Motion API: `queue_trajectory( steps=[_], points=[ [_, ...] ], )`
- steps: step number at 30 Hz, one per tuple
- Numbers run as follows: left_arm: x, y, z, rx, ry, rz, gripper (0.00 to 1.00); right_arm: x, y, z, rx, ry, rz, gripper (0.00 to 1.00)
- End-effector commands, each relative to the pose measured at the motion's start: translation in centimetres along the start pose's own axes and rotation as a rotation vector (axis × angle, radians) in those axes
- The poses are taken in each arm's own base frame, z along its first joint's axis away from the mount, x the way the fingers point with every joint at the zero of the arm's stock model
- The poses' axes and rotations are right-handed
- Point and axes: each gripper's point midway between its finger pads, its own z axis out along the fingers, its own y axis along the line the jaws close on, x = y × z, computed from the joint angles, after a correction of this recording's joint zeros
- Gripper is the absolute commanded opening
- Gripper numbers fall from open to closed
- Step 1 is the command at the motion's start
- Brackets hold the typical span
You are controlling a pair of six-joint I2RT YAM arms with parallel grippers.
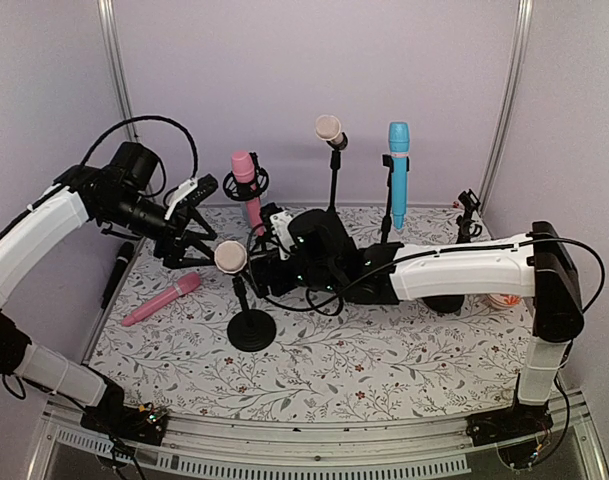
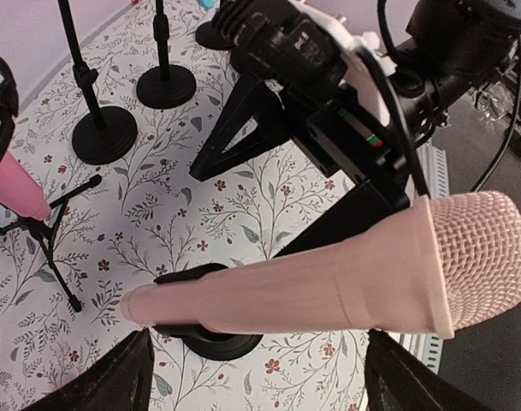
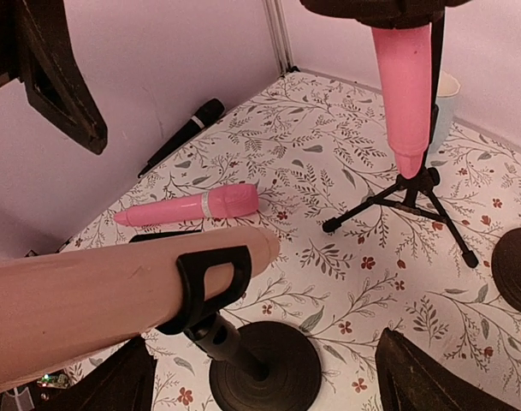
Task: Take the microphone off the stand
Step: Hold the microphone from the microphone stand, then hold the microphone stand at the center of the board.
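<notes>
One microphone [image 3: 115, 300], head cropped, sits in clip [image 3: 210, 282].

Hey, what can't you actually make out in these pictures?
Top view: body of the front beige mic hidden behind its own head.
Right wrist view: that mic's head cut off by the left edge.
Top view: small object mostly behind the right arm, unidentifiable.

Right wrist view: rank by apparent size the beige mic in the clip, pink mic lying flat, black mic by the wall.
1. beige mic, nearest the camera.
2. lying pink mic.
3. black mic, farthest, so true size unsure.
</notes>
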Motion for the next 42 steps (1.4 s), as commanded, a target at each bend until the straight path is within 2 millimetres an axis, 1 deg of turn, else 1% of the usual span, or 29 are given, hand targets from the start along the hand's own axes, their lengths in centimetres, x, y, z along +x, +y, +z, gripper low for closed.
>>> queue_trajectory(
  steps=[1, 5, 6, 8, 9, 11, 13, 17, 18, 19, 21, 24, 27, 29, 31, 33, 38, 42],
  points=[
    [-0.3, -1.4, 0.2, 0.051, -0.026, 0.046, 0.87, -0.6, 0.5, -1.2, -0.017, -0.070, -0.079, 0.93],
    [2.0, -0.9, 0.4, 0.000, -0.017, 0.047, 0.87, 1.2, 0.0, -2.7, -0.014, -0.104, -0.143, 0.95],
    [2.5, -0.7, 0.5, -0.009, -0.020, 0.038, 0.87, 2.1, -0.1, -3.1, -0.016, -0.108, -0.164, 0.96],
    [3.8, -0.3, 0.8, -0.029, -0.019, 0.007, 0.87, 2.2, 0.4, -4.3, -0.032, -0.161, -0.202, 0.96],
    [4.7, 0.0, 1.3, -0.040, -0.012, -0.019, 0.87, 1.7, 1.1, -5.0, -0.046, -0.208, -0.224, 0.96],
    [5.7, 0.6, 1.7, -0.069, -0.025, -0.058, 0.88, 0.7, 2.3, -6.0, -0.065, -0.291, -0.274, 0.96],
    [6.3, 1.1, 2.0, -0.095, -0.048, -0.093, 0.88, -1.0, 3.4, -6.1, -0.064, -0.353, -0.293, 0.97],
    [6.7, 1.7, 2.9, -0.116, -0.106, -0.133, 0.88, -4.1, 5.1, -5.7, -0.023, -0.450, -0.322, 0.96],
    [6.9, 1.8, 3.1, -0.118, -0.115, -0.139, 0.87, -4.2, 5.0, -5.3, -0.001, -0.456, -0.326, 0.96],
    [7.0, 1.9, 3.2, -0.119, -0.122, -0.143, 0.87, -5.6, 5.2, -5.4, 0.019, -0.490, -0.319, 0.95],
    [7.3, 2.0, 3.6, -0.117, -0.130, -0.146, 0.87, -6.6, 5.3, -5.2, 0.039, -0.520, -0.317, 0.94],
    [7.5, 2.5, 4.1, -0.115, -0.136, -0.161, 0.87, -7.4, 5.8, -4.9, 0.047, -0.549, -0.328, 0.92],
    [7.6, 2.7, 4.7, -0.101, -0.150, -0.175, 0.85, -7.6, 6.3, -4.4, 0.057, -0.554, -0.349, 0.88],
    [7.8, 3.0, 5.2, -0.096, -0.175, -0.201, 0.83, -7.5, 6.2, -4.0, 0.076, -0.551, -0.355, 0.86],
    [7.8, 3.0, 5.6, -0.079, -0.195, -0.209, 0.81, -7.4, 6.4, -3.8, 0.080, -0.551, -0.367, 0.84],
    [7.7, 3.5, 6.2, -0.069, -0.198, -0.224, 0.80, -7.2, 6.6, -3.5, 0.084, -0.548, -0.380, 0.83],
    [6.6, 4.1, 6.6, -0.044, -0.229, -0.218, 0.71, -7.2, 7.1, -3.1, 0.095, -0.550, -0.398, 0.78],
    [5.8, 4.1, 6.9, 0.003, -0.260, -0.230, 0.64, -7.2, 7.8, -2.9, 0.122, -0.558, -0.431, 0.71]
  ],
)
